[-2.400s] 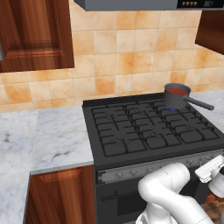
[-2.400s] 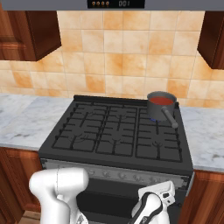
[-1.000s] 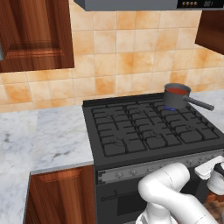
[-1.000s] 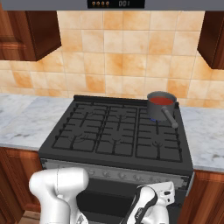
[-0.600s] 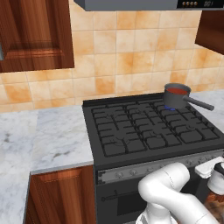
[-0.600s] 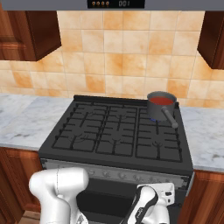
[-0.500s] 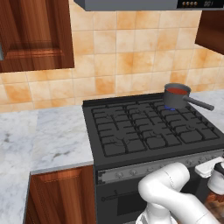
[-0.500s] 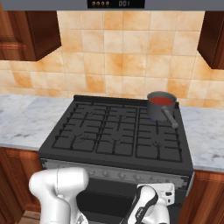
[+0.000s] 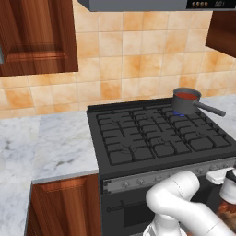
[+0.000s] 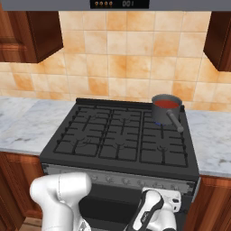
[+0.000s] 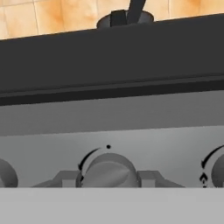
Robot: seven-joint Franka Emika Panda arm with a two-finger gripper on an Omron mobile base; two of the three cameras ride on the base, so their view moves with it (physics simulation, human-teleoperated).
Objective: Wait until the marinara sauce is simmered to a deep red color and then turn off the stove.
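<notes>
The sauce (image 9: 186, 96) sits in a dark saucepan (image 10: 166, 108) on the back right burner of the stove (image 9: 156, 138), its surface a solid red, with a blue flame just visible under the pan in the left base view. The pan's handle points toward the front right, over the grates. Along the stove's grey front strip runs a row of small round knobs, and the arm reaches low in front of this strip near its right end. In the hand view one knob (image 11: 108, 171) fills the middle bottom, with a finger (image 11: 65, 178) on each side of it, touching or nearly so; the gripper (image 11: 107, 179) stands narrow, closed about that knob. A small dot is marked on the panel just above the knob, and a neighbouring knob shows at each edge. Judging by the colour, the waiting is likely over and the step in hand is turning the burner off. The next move calls for twisting the knob to its off mark without the fingers slipping, then checking that the flame under the pan is gone.
</notes>
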